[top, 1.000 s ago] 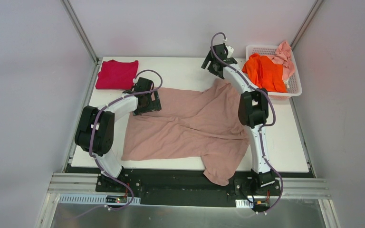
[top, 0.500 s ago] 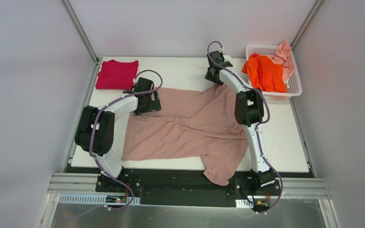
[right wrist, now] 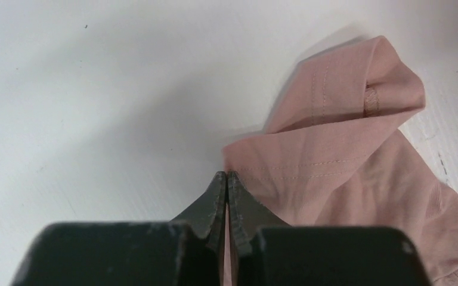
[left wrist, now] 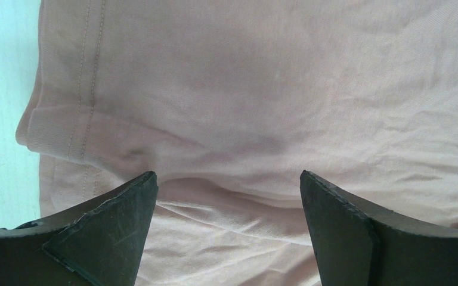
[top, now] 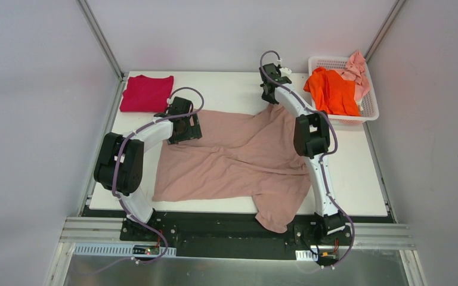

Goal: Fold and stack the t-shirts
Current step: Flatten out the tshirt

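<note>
A large dusty-pink beige t-shirt (top: 238,155) lies spread and wrinkled across the table, one part hanging over the near edge. My left gripper (top: 185,128) hovers open over its left hemmed edge, cloth (left wrist: 244,89) showing between the wide-apart fingers (left wrist: 113,220). My right gripper (top: 272,95) sits at the shirt's far corner, shut, with a strip of the pink cloth (right wrist: 346,155) pinched between its tips (right wrist: 226,174). A crimson-magenta t-shirt (top: 147,92) lies folded at the far left. A bright orange t-shirt (top: 331,89) and a pale pink one (top: 358,71) are in the basket.
The white lattice basket (top: 371,112) stands at the table's far right corner. Bare white tabletop (top: 226,89) shows beyond the shirt and along the right side (top: 352,173). Frame posts rise at both far corners.
My right gripper has dropped to the shirt's far corner and closed from wide open to shut on the cloth edge. The left gripper has stayed in place, its fingers narrowing slightly.
</note>
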`<act>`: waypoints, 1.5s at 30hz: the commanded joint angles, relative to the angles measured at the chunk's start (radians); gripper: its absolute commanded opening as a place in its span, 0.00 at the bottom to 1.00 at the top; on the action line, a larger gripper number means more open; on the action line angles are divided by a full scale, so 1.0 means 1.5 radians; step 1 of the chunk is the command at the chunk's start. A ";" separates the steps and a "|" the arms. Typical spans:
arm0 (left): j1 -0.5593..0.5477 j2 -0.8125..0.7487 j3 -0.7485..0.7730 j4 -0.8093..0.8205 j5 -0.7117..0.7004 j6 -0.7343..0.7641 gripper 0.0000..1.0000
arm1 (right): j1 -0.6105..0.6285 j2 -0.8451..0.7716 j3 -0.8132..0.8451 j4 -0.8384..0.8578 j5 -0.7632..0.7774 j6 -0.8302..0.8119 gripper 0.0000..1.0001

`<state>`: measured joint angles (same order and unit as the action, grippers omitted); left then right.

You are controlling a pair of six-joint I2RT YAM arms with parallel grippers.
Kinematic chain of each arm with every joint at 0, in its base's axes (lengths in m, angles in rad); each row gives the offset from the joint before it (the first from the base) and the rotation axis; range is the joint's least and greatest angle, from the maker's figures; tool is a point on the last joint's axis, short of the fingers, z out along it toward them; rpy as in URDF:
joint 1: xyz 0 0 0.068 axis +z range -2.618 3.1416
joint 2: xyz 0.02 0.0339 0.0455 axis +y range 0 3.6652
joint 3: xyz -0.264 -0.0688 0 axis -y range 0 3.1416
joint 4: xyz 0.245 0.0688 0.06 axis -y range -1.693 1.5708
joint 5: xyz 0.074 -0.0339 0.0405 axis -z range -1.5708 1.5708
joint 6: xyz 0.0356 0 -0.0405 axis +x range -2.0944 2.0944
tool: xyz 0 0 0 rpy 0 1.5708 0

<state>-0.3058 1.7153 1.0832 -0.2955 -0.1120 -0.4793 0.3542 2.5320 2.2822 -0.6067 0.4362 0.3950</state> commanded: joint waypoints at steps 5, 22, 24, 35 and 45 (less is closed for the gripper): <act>0.006 0.007 0.020 0.000 0.004 0.010 0.88 | 0.001 0.005 0.025 -0.026 0.023 0.002 0.00; 0.009 0.009 0.022 0.000 0.006 0.011 0.88 | 0.044 -0.019 -0.019 0.179 -0.051 -0.123 0.00; 0.009 0.011 0.021 0.000 0.008 0.010 0.88 | 0.052 -0.014 -0.017 0.178 -0.061 -0.137 0.00; 0.009 0.009 0.024 -0.001 0.011 0.010 0.90 | 0.064 -0.041 0.015 0.135 -0.059 -0.130 0.65; 0.016 -0.053 0.068 -0.029 -0.019 0.008 0.99 | 0.022 -0.320 -0.267 0.060 -0.058 -0.012 0.99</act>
<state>-0.2993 1.7172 1.1103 -0.3157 -0.1089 -0.4786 0.4351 2.2929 2.0300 -0.4652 0.3523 0.2817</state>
